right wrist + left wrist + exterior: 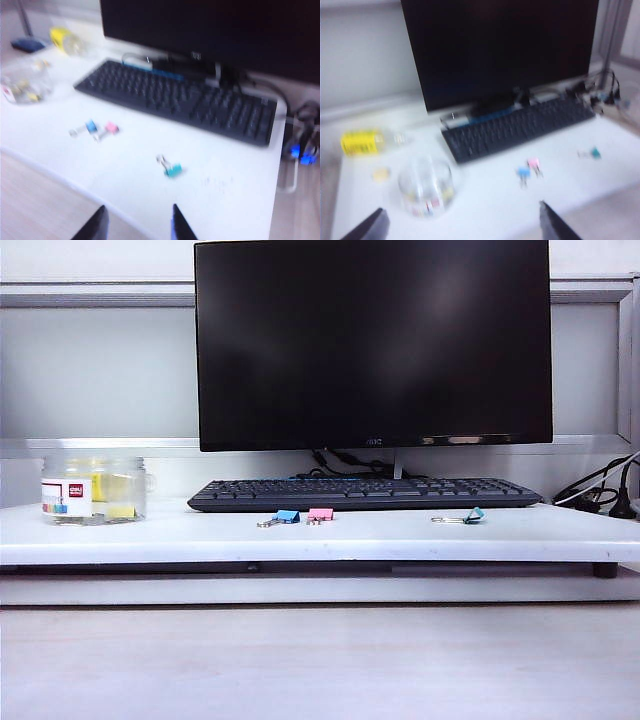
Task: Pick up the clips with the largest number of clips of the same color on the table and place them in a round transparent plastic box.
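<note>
Sorting looks unfinished: yellow clips (121, 510) show inside the round transparent plastic box (93, 491) at the table's (320, 537) left end and one behind it, with blue, pink and teal ones left by the keyboard (365, 494). Left gripper (462, 226) hangs spread wide above the table; right gripper (137, 222), parted and empty, hangs over the front edge, so a further pick seems needed

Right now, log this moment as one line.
left gripper: open, empty, above table | right gripper: partly open, empty | yellow clips: in box, one behind it | blue, pink, teal clips: on table
</note>
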You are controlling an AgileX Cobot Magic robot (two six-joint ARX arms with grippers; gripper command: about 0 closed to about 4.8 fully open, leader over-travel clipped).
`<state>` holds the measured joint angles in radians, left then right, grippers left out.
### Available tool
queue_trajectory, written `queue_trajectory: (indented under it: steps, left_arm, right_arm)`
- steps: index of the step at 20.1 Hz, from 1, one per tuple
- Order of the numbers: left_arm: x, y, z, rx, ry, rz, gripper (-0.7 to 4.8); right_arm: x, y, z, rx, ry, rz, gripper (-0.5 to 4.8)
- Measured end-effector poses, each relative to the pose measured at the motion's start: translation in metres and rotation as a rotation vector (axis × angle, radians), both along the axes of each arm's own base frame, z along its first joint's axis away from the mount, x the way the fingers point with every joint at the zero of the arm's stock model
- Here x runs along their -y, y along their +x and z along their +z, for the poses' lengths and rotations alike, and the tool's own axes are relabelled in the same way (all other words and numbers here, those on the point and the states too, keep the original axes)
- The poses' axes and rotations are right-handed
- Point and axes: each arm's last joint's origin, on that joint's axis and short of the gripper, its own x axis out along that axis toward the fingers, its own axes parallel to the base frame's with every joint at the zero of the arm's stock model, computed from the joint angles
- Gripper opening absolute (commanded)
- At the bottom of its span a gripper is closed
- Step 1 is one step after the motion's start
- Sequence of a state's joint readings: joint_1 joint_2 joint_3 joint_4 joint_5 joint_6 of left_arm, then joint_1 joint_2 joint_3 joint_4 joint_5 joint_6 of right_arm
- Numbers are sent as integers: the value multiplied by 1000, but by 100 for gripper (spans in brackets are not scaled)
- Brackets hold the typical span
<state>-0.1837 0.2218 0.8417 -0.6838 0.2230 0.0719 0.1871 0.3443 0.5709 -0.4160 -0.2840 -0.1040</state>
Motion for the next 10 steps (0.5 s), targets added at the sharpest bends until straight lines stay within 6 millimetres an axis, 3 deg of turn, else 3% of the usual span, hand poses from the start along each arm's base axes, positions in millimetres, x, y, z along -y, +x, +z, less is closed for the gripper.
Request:
queue_trajectory:
  steps: [6,10]
  left_arm:
    - [-2,-11,-53,-55,-115,9,402]
    - [0,-2,-64,-86,-115,14,402]
  right_arm:
    - [-2,11,-28,-32,7,-6,166]
    - [-2,9,-28,-11,23,0,166]
